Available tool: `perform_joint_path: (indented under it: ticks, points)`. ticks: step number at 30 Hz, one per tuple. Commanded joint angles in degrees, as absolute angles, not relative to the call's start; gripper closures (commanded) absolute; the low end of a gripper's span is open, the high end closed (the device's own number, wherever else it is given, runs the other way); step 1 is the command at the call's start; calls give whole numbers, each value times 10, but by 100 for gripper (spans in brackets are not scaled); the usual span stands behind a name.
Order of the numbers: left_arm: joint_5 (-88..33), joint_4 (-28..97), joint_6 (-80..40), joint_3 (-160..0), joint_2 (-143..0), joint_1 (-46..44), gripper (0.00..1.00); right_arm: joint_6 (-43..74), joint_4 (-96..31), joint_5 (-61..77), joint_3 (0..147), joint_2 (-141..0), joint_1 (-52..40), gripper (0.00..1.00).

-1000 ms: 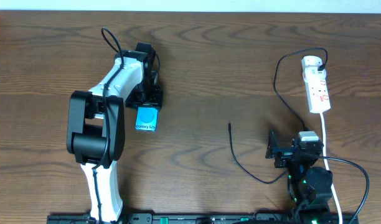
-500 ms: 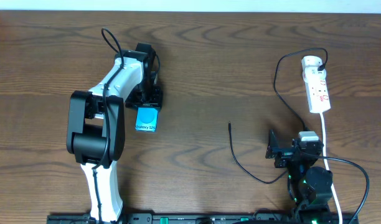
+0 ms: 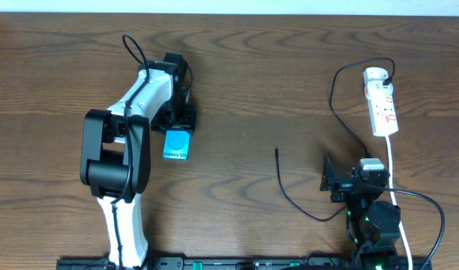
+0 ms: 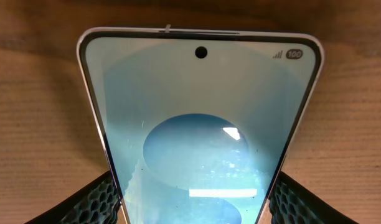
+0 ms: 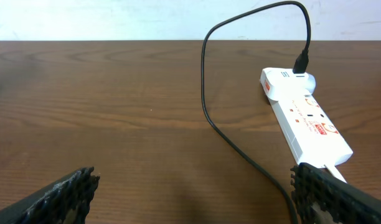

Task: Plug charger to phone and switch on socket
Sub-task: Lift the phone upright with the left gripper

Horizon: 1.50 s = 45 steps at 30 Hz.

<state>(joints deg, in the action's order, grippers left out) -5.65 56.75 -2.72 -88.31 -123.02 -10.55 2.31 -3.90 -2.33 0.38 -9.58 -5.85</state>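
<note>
Nearest, at about 5 o'clock in the overhead view, the right fingers (image 5: pixel 69 193) stand wide open with nothing between them, well above the surface (image 3: pixel 252 75). Just toward 10 o'clock of them the charger (image 5: pixel 204 93) curls across the wood, and its connector tip (image 3: pixel 277 152) lies loose near the centre. The phone (image 3: pixel 177 144) lies flat at about 9 o'clock, well apart from that tip, screen up. The left fingers (image 4: pixel 97 199) are closed against its two long edges near the middle. Farthest, at 2 o'clock, the socket (image 3: pixel 382 105) lies with the charger's other end plugged into its round end. The thin cable could slip or twist when pinched, leaving the tip at an angle to the port. The camera hole shows at the phone's far end, so the port probably sits at the near end, clear of the left fingers. A hard pull on the cable could also drag the socket.
</note>
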Motion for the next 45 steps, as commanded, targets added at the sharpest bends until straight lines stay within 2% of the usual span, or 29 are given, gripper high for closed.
perform_joint_path:
  ticks: [1,7,13,21,35,39,42,45]
  points:
    - [-61,582,-27,-883,-1216,-103,93,17,-41,-22,3,-93,-55,1]
    - [-107,602,-29,-906,-1175,-103,93,16,-41,-22,3,-93,-55,1]
    - [-211,596,-56,-923,-1110,-103,93,16,-41,-22,3,-93,-55,1]
    - [-333,559,-237,-926,-1032,-77,93,16,-41,-22,3,-93,-55,1]
    - [-736,556,-680,-925,-1019,45,93,16,-41,-22,3,-93,-55,1]
    - [-832,556,-744,-926,-1019,55,93,16,-41,-22,3,-93,-55,1]
    - [-902,555,-749,-926,-1019,58,93,17,-41,-22,3,-93,-55,1]
    - [-901,551,-748,-926,-1018,60,93,16,-41,-22,3,-93,-55,1]
